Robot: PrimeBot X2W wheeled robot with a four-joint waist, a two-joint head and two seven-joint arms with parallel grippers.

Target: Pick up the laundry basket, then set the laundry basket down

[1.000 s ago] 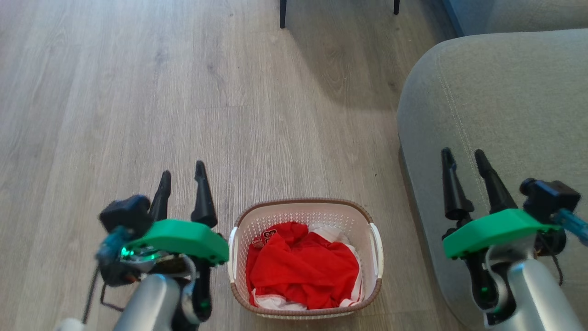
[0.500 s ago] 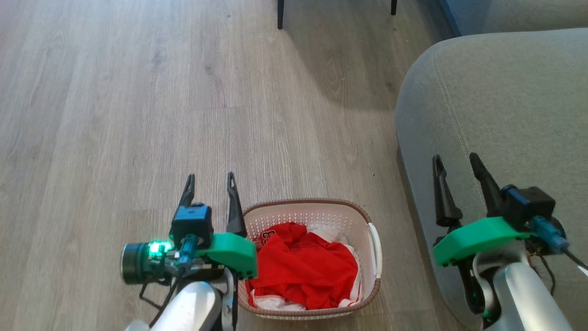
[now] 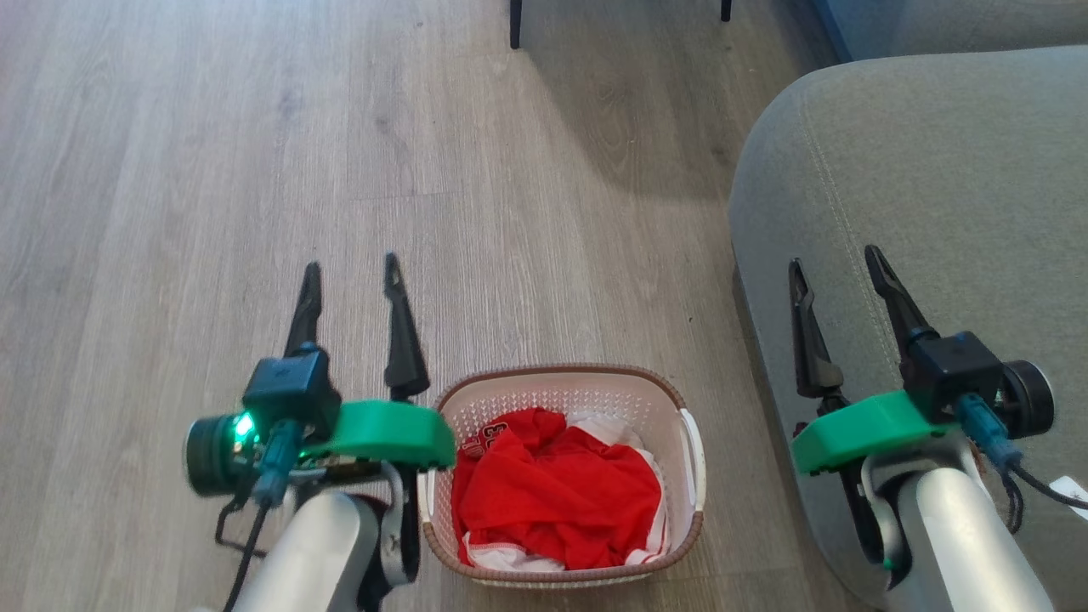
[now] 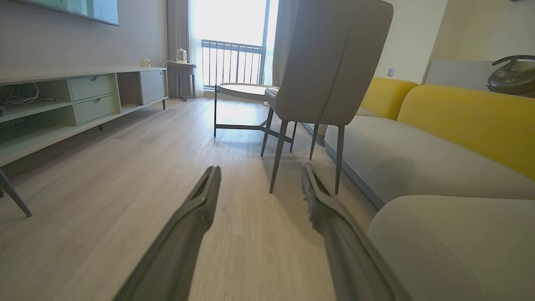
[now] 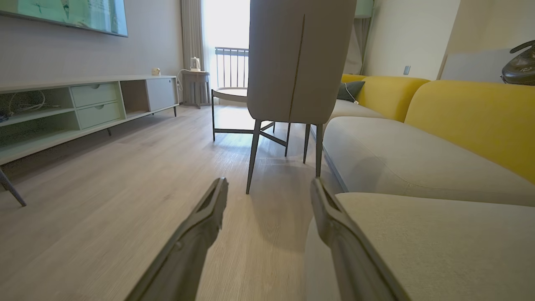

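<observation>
The small rounded-rectangular cream-white perforated plastic laundry basket (image 3: 561, 371), with a brown woven-look rim and white side handles, stands on the pale wood-plank floor (image 3: 510, 170) at the bottom centre of the head view. Crumpled red and white clothes (image 3: 557, 497) lie in it.

The left end effector (image 3: 352, 263) has its two long dark fingers apart. They point up the view, with their tips over bare floor beyond the basket's far left corner. Its green housing (image 3: 382, 432) overlaps the basket's left rim in this view; whether the two touch cannot be told.

The right end effector (image 3: 833, 259) also has its fingers spread. It hangs over the rounded grey fabric sofa cushion (image 3: 935, 170), well apart from the basket's right handle (image 3: 694, 459), with a strip of floor and the cushion's edge between them. The basket sits between the two arms, nearer the left one.

In the left wrist view the left end effector (image 4: 261, 167) is spread and looks along the floor toward a grey upholstered chair on thin dark legs (image 4: 330, 62). In the right wrist view the right end effector (image 5: 268, 180) is likewise spread, with one finger crossing the grey cushion's edge.
</observation>
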